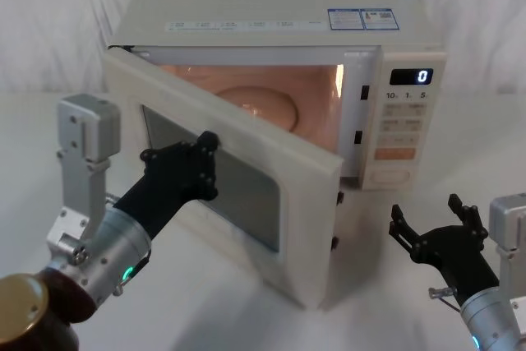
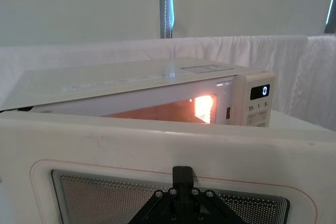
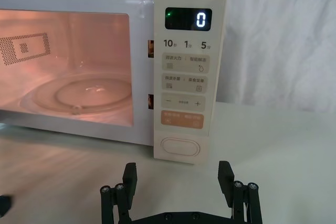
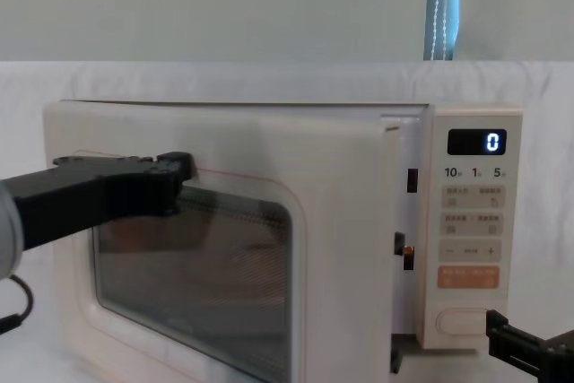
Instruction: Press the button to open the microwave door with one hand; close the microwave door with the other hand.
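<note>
Microwave door (image 1: 238, 162): smooth cream plastic, satin; window perforated metal mesh, seemingly behind glass. Left claw (image 1: 201, 168): matt black. Bench (image 1: 246, 310): white cloth.

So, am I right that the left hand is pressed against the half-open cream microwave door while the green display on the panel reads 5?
Not quite: the display reads 0, as the right wrist view shows plainly. The rest holds: the left hand is against the outer face of the large cream microwave door with the dark window, which stands half open in the head view, the cavity lit behind it.
</note>
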